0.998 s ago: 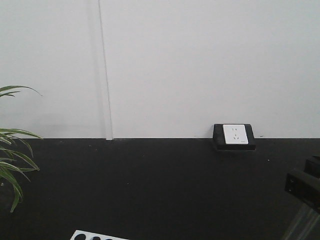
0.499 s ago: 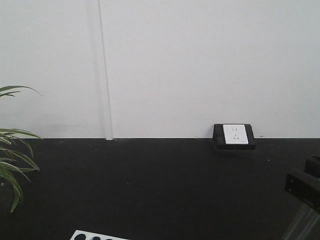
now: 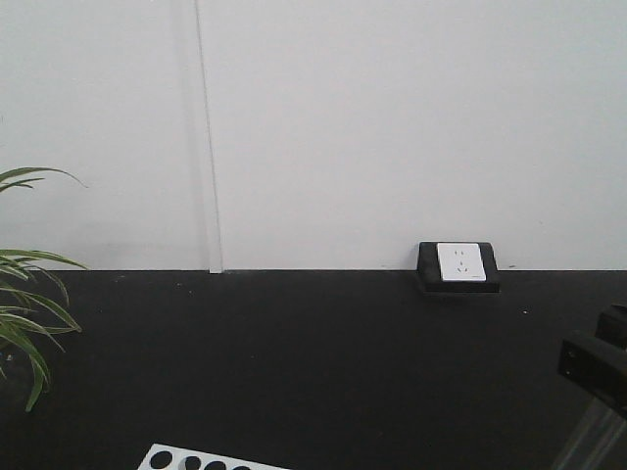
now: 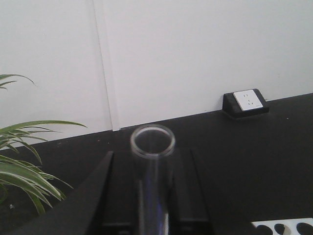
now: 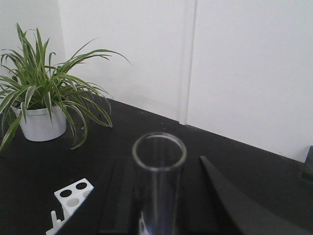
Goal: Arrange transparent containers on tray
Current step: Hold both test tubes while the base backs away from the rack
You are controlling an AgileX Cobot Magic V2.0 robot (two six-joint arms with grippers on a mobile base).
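Note:
In the left wrist view a clear glass test tube [image 4: 152, 147] stands upright between the black fingers, its round rim toward the camera. My left gripper [image 4: 152, 196] is shut on it. In the right wrist view a second test tube [image 5: 159, 161] stands the same way, with my right gripper [image 5: 159, 205] shut on it. The front view shows a black part of the right arm [image 3: 593, 367] at the right edge, with a stretch of clear tube [image 3: 588, 441] below it. The tray, the white rack, is partly in view.
A white perforated tube rack [image 5: 73, 193] stands on the black table [image 3: 313, 362], and its edge [image 3: 211, 458] also shows at the bottom of the front view. A potted plant [image 5: 39, 122] stands at the left. A wall socket box [image 3: 458, 266] sits at the table's back.
The front view has shifted slightly and shows a little more of the white rack. The right arm's black part stays at the right edge.

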